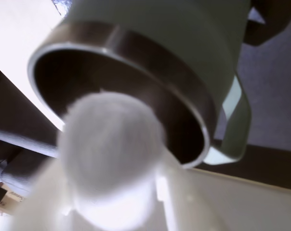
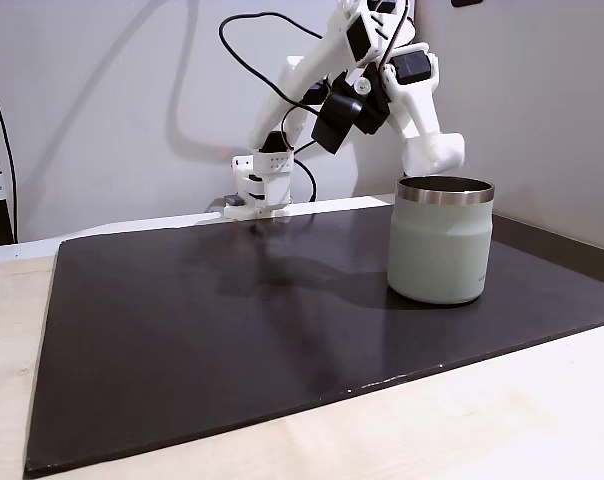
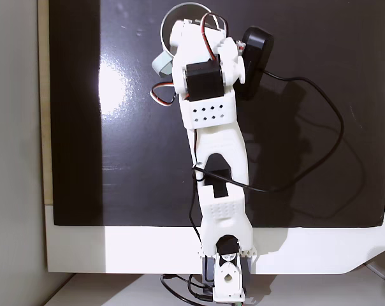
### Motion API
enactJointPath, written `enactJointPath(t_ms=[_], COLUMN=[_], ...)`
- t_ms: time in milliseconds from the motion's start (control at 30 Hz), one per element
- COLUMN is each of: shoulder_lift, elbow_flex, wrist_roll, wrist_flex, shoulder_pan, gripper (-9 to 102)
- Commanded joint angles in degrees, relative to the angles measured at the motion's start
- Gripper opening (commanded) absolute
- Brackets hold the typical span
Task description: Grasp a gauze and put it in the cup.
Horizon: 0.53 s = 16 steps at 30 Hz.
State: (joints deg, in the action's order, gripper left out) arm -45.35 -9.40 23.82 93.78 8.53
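gauze (image 1: pixel 109 144) held in the claw (image 1: pixel 112 192) just above the cup's (image 2: pixel 440 240) rim

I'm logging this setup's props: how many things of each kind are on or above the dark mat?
Cup: 1
Gauze roll, held in the gripper over the cup's mouth: 1
Robot arm: 1
Dark mat: 1
Total: 4
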Motion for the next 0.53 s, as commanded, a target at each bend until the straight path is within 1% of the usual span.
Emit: enactJointPath(t_ms=[0, 133, 500], shoulder_lift=[-0.53, -0.70, -0.79], elbow_flex=[4.48, 4.75, 4.83], wrist_roll=[-0.62, -0.53, -1.14], wrist_flex=[0.79, 0.79, 1.32], shoulder_pan=[0.18, 0.53, 0.62], gripper=[42, 43, 42])
